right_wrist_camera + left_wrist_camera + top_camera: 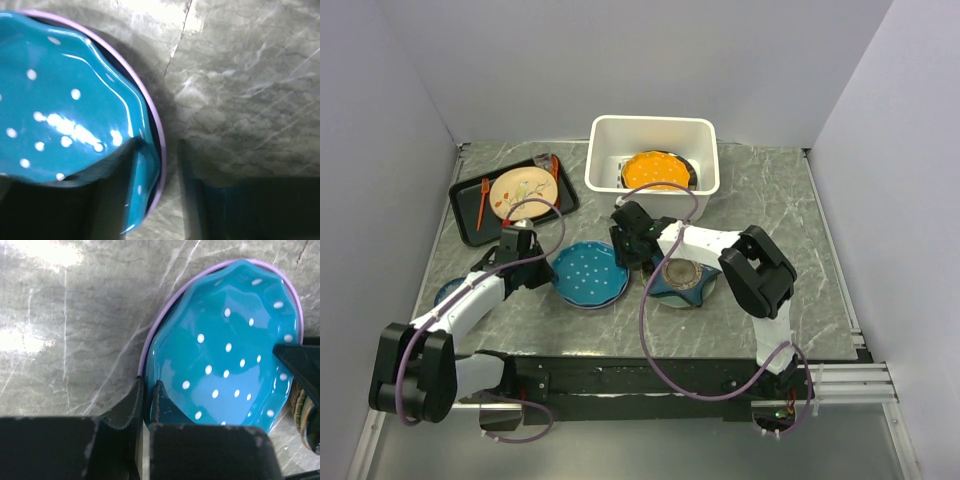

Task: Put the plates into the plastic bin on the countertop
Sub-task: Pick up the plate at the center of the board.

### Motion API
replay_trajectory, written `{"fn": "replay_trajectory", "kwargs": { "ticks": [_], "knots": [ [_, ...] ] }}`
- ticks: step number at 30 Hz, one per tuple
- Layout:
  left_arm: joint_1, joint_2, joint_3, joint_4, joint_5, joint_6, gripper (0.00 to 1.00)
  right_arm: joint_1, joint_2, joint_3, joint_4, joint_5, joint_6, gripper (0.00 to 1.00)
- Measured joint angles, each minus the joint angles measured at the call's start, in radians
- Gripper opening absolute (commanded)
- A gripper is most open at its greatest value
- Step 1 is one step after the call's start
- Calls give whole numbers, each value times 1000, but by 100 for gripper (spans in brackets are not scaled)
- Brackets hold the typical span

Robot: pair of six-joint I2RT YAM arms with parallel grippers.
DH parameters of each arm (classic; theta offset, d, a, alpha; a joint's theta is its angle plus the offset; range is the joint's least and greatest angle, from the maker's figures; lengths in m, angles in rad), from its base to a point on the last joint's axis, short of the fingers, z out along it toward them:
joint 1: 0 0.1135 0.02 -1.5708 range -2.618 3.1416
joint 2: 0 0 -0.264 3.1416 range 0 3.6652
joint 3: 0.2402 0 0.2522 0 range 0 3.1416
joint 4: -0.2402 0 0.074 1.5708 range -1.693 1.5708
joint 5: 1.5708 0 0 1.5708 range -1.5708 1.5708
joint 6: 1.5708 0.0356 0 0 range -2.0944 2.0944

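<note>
A blue dotted plate [588, 274] lies on the countertop [770, 200] on top of a lilac-rimmed dish [165, 307]. My left gripper [148, 388] is shut on the blue plate's left rim, one finger inside the plate and one outside. My right gripper [158, 145] stands open astride the plate's right rim [145, 125], with a wide gap on the outer side. In the top view the left gripper [545, 268] and right gripper [625, 250] flank the plate. The plastic bin [653, 121] at the back holds an orange plate [655, 170].
A dark-rimmed beige dish on a teal plate [685, 278] sits under my right arm. A black tray [470, 215] with a beige flowered plate [523, 192] and orange cutlery is at the back left. A small blue bowl [448, 292] lies beside my left arm.
</note>
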Motion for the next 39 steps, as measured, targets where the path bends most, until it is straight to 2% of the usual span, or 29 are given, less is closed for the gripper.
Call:
{"fn": "replay_trajectory", "kwargs": {
  "ticks": [2,7,17,31,39],
  "knots": [
    [1,-7,0,-8,-2,-5,1,0,-4,-4,4,7,-3,69],
    [2,-34,0,-37,-26,-7,1,-1,-47,-49,8,11,-8,74],
    [6,-109,0,-102,-74,-14,1,-5,-175,-104,18,-72,-7,75],
    [6,-304,1,-181,-94,-27,1,-91,-249,-212,179,-388,60,77],
    [7,-341,12,-189,-85,-29,1,-102,-250,-242,262,-502,103,77]
  ]
}}
